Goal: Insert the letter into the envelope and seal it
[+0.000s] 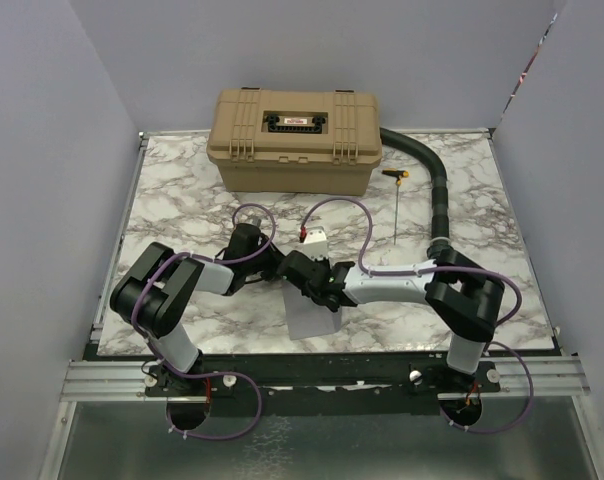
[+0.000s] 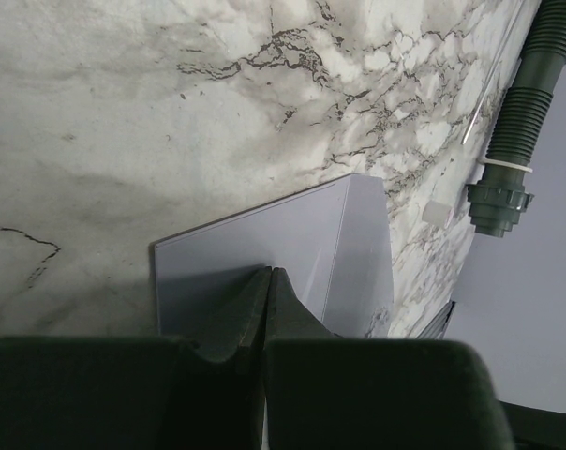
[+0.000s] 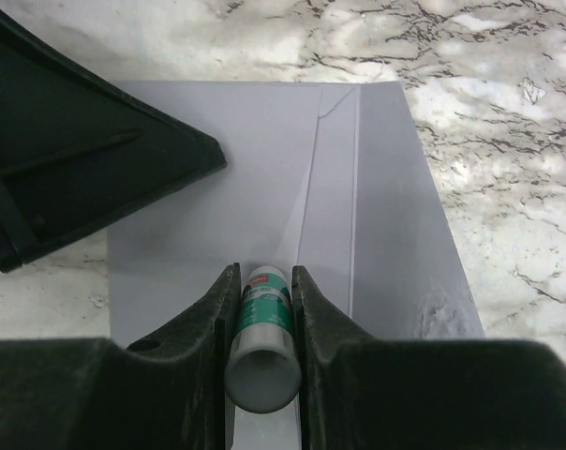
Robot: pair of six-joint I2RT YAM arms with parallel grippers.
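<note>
Where the veined white-and-grey marble table [image 1: 182,200] nears the middle of its near edge, the envelope [image 1: 310,318] lies flat, a smooth matte grey-lavender rectangle. Both grippers meet over its far end.

The left wrist view shows the left gripper [image 2: 268,274] with its dark jaws pressed together, their tips down at the envelope's [image 2: 255,244] surface. I cannot tell whether any paper is caught between them.

Only the right wrist view reveals that the right gripper [image 3: 264,269] pinches a glue stick [image 3: 264,319], a small green-and-white cylinder whose round end faces the camera. The tube points along the envelope [image 3: 264,169], where a crease sets off a paler panel on one side.

From above, the stick is too small to make out. That view also shows the ribbed, latched tan plastic case [image 1: 297,140] at the far edge, the black corrugated hose [image 1: 437,185] curving along the right side, and a thin-shafted, yellow-handled tool [image 1: 395,178] beside the hose.
</note>
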